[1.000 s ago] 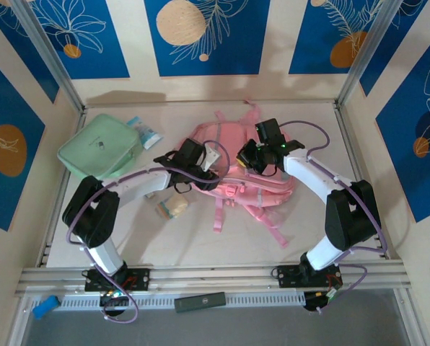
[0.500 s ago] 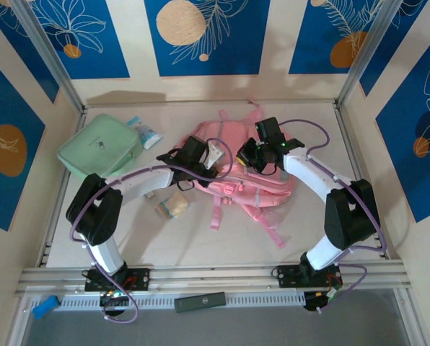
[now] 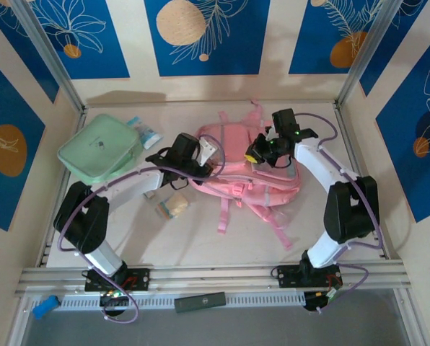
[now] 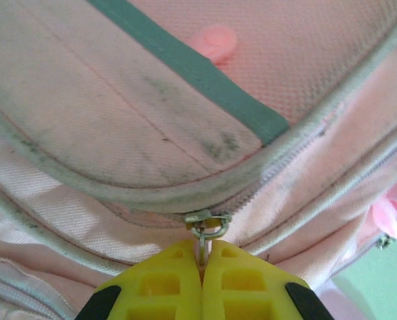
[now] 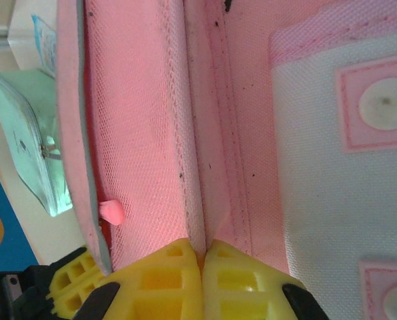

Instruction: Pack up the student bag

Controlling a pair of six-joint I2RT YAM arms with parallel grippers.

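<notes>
The student bag, a soft pink backpack, lies at the middle of the table with its straps trailing toward the near edge. My left gripper is at the bag's left side. In the left wrist view its yellow fingers are shut on the small metal zip pull that hangs from the slider on the bag. My right gripper is at the bag's upper right. Its jaws are shut on a fold of the bag's pink fabric.
A mint green rounded case lies at the back left, with a small blue and white packet beside it. A beige item sits near the left arm. Metal frame posts and rails border the table.
My left gripper has shut on the zip pull. The right arm has moved slightly to the right with its fold of fabric, and the bag has shifted a little with it.
</notes>
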